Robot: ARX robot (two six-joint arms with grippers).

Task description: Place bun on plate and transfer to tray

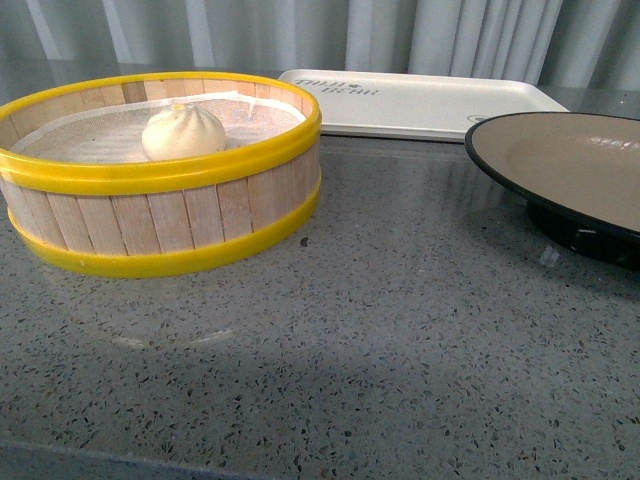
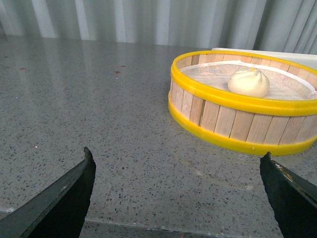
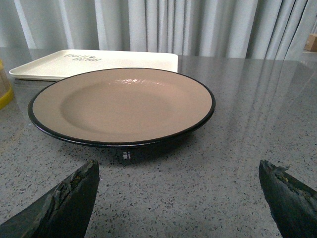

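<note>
Front view. We counted one bun (image 1: 184, 131), one plate (image 1: 570, 165), one tray (image 1: 420, 103) and one steamer basket (image 1: 160, 215), all on a grey speckled counter (image 1: 400, 330). Neither arm appeared. The basket stood at 10 o'clock in the frame, the tray at 1 o'clock behind it, and the plate at 3 o'clock, cut by the frame edge. The bun sat near the middle of the basket on a white cloth liner (image 1: 70, 135). It was small, round and white, with a pleated top. The plate was empty, beige inside with a black rim and foot. The tray was cream-white and bare apart from small lettering.

Left wrist view. One left gripper (image 2: 178, 158), with two dark fingers spread wide and nothing between them. The basket with the bun stood ahead of it, well apart from the fingers.

Right wrist view. One right gripper (image 3: 178, 166), with scuffed fingers set wide apart and holding nothing. The plate lay close ahead, the tray beyond it.
</note>
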